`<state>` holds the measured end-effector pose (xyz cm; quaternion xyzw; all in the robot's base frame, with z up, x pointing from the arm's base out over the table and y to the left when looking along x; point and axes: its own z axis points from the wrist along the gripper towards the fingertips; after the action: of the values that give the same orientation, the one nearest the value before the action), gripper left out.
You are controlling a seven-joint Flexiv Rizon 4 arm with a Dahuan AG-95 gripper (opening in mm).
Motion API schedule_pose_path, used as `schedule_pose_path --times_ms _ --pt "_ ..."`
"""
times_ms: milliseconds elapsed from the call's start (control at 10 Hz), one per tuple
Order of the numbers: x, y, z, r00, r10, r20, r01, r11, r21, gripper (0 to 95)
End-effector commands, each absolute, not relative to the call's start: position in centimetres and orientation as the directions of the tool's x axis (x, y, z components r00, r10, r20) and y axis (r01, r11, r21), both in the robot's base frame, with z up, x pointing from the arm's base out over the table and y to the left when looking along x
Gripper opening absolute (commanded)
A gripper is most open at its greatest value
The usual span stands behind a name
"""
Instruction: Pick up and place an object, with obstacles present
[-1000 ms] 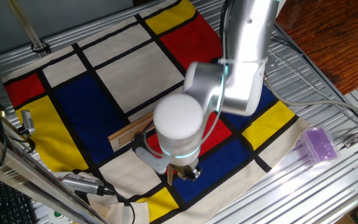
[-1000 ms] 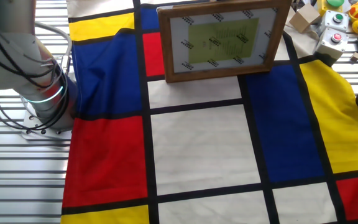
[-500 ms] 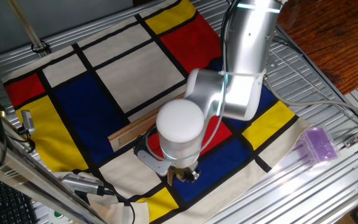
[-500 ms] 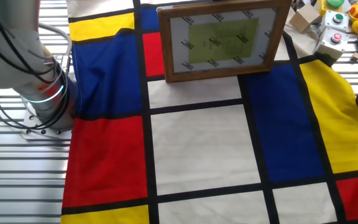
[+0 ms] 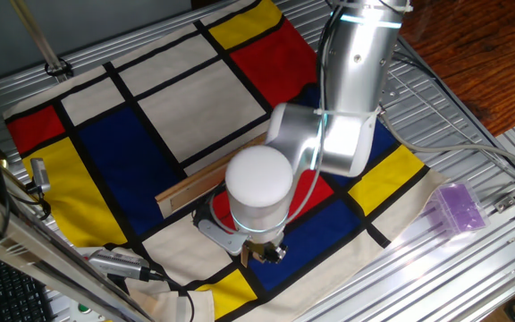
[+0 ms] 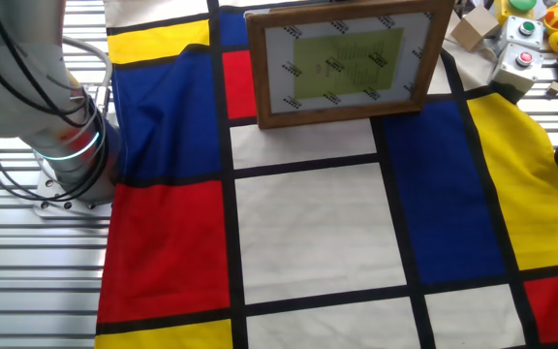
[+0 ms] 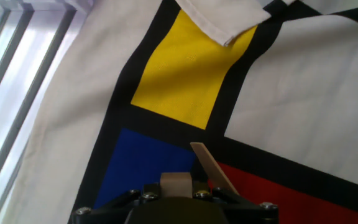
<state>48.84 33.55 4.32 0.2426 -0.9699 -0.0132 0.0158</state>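
Hand [image 5: 265, 254], hanging low over the patterned cloth [image 5: 195, 98] near the desk's [image 5: 472, 268] edge; mostly closed. Small wooden block [image 7: 176, 183] sitting at its fingers, apparently held, near-cubic, no clear long axis. Slat [image 7: 211, 168] angling beside it; plank [image 5: 186, 190] lying behind, obstacles presumably forcing a lifted route

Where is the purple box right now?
In one fixed view, the purple box sits at the right edge on the metal slats, just past the cloth's corner, away from the robot arm.
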Motion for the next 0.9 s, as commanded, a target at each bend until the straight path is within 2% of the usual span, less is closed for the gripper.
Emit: schedule_pose_path --times_ms 100,200,300,400,900 --pt "48.8 33.6 4.4 -0.874 -0.486 0.02 -0.485 0.874 0.034 57.0" --pt "48.8 33.6 4.6 -0.874 -0.486 0.02 -0.485 0.874 0.034 57.0" --pt "48.6 33.8 5.0 -0.881 -0.472 0.024 -0.471 0.881 0.032 19.0" --pt "48.6 33.8 5.3 -0.887 -0.461 0.024 -0.46 0.887 0.032 0.0" --pt "46.3 32.8 11.0 -0.882 -0.469 0.053 -0.465 0.883 0.065 0.0"
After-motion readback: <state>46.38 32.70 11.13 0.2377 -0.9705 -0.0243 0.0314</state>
